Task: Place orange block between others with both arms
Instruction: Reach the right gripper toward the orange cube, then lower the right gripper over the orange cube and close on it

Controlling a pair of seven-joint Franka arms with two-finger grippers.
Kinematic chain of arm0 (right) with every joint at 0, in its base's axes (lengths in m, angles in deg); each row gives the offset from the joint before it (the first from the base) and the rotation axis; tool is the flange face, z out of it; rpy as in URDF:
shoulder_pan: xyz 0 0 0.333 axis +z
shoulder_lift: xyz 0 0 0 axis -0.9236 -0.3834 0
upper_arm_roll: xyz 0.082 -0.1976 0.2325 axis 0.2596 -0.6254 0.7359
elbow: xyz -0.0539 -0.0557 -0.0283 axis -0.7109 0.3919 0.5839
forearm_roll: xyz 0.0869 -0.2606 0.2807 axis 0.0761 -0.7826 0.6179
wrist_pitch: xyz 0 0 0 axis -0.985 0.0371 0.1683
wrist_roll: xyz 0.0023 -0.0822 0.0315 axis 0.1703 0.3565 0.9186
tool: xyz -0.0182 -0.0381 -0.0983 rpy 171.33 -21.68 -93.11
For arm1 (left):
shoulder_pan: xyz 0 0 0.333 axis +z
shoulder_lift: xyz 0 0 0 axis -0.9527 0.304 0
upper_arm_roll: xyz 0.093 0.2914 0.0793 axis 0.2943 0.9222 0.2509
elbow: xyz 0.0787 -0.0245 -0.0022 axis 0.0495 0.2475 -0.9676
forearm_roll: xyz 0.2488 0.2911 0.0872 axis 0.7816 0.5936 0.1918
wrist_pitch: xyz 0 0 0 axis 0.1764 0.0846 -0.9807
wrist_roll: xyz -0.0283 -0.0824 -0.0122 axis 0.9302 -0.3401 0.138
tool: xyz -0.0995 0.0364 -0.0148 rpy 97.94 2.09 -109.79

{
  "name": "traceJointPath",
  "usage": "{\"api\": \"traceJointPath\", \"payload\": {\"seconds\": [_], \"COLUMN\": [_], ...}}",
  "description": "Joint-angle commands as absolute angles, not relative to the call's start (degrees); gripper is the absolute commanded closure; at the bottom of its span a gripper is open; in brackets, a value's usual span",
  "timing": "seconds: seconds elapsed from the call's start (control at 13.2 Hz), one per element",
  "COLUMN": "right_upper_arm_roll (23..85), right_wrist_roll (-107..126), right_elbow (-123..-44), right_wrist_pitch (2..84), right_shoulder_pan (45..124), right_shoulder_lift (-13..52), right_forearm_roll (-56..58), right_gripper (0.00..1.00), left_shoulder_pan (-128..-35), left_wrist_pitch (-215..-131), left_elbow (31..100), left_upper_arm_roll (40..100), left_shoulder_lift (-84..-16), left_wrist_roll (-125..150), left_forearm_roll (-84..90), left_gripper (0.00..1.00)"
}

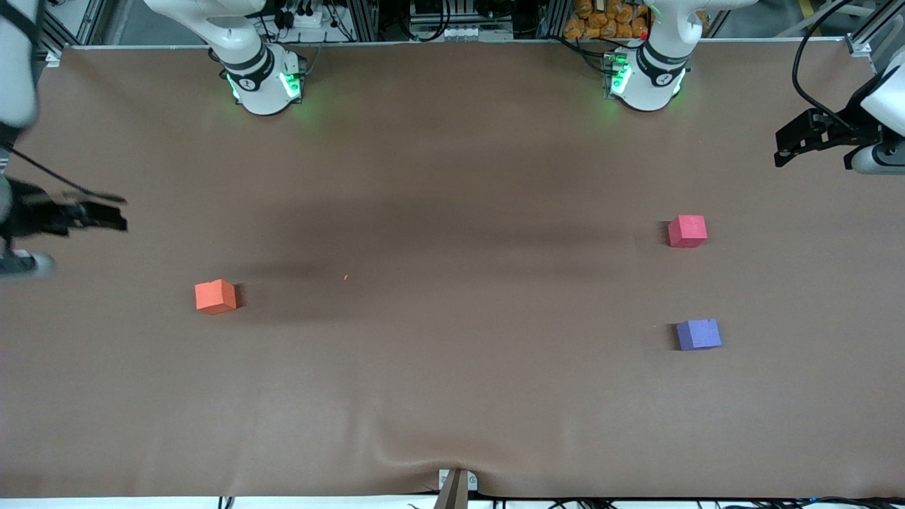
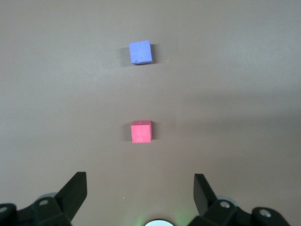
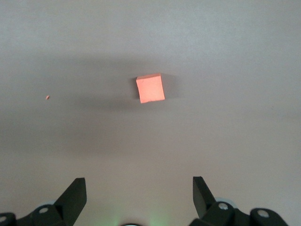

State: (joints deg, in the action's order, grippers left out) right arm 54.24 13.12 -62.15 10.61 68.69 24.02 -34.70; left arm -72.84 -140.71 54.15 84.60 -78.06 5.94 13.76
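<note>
The orange block [image 1: 215, 296] [image 3: 150, 88] lies on the brown table toward the right arm's end. The others lie toward the left arm's end: a pinkish-red cube [image 1: 687, 231] [image 2: 141, 131] and a purple-blue cube [image 1: 698, 334] [image 2: 140, 52], the purple-blue one nearer the front camera, with a bare gap between them. My right gripper [image 1: 124, 213] [image 3: 139, 184] hangs open and empty in the air beside the orange block, at the table's end. My left gripper [image 1: 778, 148] [image 2: 140, 181] hangs open and empty at the other end, short of the pinkish-red cube.
A tiny orange crumb [image 1: 346, 277] [image 3: 48, 97] lies on the table cover [image 1: 452, 396] near the middle. The cover wrinkles at the front edge by a clamp [image 1: 456, 484]. The arms' green-lit bases [image 1: 265, 85] [image 1: 647, 81] stand along the table's back edge.
</note>
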Motion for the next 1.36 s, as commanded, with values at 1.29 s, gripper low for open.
{"api": "traceJointPath", "payload": {"seconds": [1.29], "right_upper_arm_roll": [54.7], "right_wrist_roll": [22.6], "right_elbow": [-75.8], "right_wrist_pitch": [41.5], "right_shoulder_pan": [68.6], "right_shoulder_lift": [4.8], "right_forearm_roll": [-34.8], "right_gripper": [0.0], "left_shoulder_pan": [-72.7], "left_wrist_pitch": [-140.7], "left_elbow": [53.5], "left_upper_arm_roll": [84.0], "left_shoulder_lift": [-77.5], "left_wrist_roll": [6.0], "left_forearm_roll": [12.6], "left_gripper": [0.0]}}
